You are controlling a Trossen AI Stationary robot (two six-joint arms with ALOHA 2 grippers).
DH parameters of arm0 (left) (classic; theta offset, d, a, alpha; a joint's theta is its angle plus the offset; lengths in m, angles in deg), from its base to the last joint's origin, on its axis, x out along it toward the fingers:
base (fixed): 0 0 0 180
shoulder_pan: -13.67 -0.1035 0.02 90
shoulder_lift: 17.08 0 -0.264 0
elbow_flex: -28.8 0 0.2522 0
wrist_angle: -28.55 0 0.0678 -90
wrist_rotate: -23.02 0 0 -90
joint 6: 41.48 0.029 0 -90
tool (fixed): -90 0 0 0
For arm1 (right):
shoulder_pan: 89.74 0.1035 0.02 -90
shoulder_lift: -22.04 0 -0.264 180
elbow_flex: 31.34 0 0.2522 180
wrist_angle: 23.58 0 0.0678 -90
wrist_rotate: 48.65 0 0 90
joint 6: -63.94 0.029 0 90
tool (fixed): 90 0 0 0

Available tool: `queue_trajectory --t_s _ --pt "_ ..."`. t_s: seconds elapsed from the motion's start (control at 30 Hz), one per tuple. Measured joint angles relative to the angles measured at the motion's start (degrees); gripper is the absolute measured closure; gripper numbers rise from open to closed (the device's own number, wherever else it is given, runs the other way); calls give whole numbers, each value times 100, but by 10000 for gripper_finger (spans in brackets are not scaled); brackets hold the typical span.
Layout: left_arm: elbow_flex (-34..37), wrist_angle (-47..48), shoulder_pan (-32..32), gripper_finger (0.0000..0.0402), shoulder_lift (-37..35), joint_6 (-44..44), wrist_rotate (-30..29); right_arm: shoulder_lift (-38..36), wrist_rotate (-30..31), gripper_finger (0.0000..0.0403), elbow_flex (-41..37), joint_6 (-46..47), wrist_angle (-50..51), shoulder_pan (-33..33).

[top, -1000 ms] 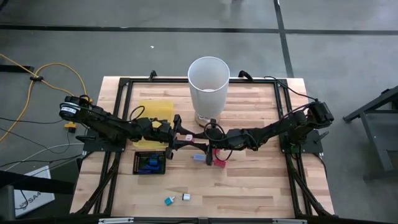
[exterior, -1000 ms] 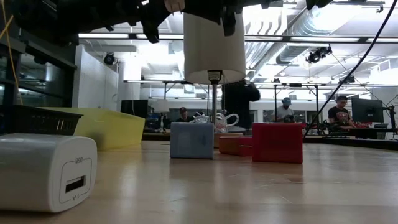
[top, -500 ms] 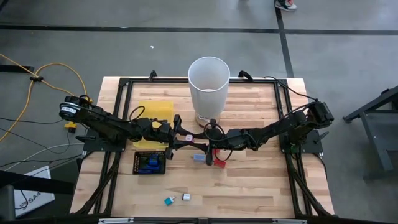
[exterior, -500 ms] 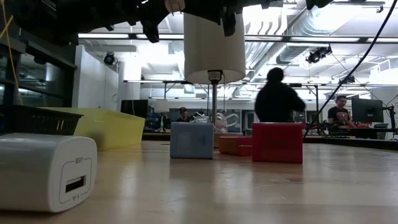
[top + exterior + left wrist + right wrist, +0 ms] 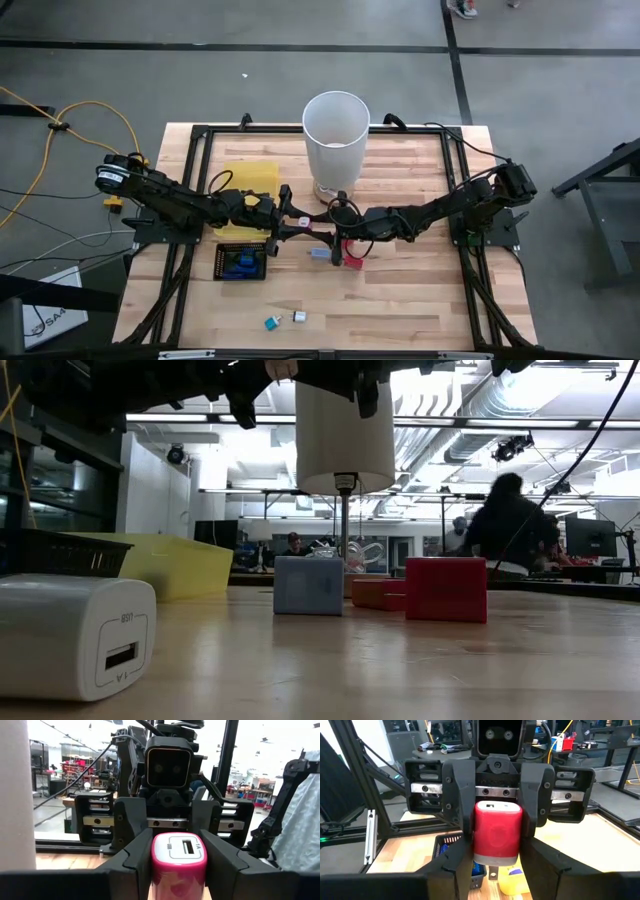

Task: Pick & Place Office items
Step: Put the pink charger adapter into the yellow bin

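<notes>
The two arms meet nose to nose above the worktop, just in front of the white lamp, with one pink charger shared between them. Both the left pincer and the right pincer are part-closed on its opposite sides. Its long axis stands upright, across the line joining the arms, so neither arm is nearer; a handover looks likely.

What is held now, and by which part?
A pink charger, held by its sides between the fingers of the left pincer; whether the right pincer grips it too cannot be told.
</notes>
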Motion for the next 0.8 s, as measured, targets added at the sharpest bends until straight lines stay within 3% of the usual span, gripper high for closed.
queue_trajectory --t_s 0.43,0.8 --pt "2 3 0 274 9 -68 23 -2 -37 221 4 9 132 0" --pt "9 5 0 274 -72 -101 35 -2 -22 222 4 1027 1606 26"
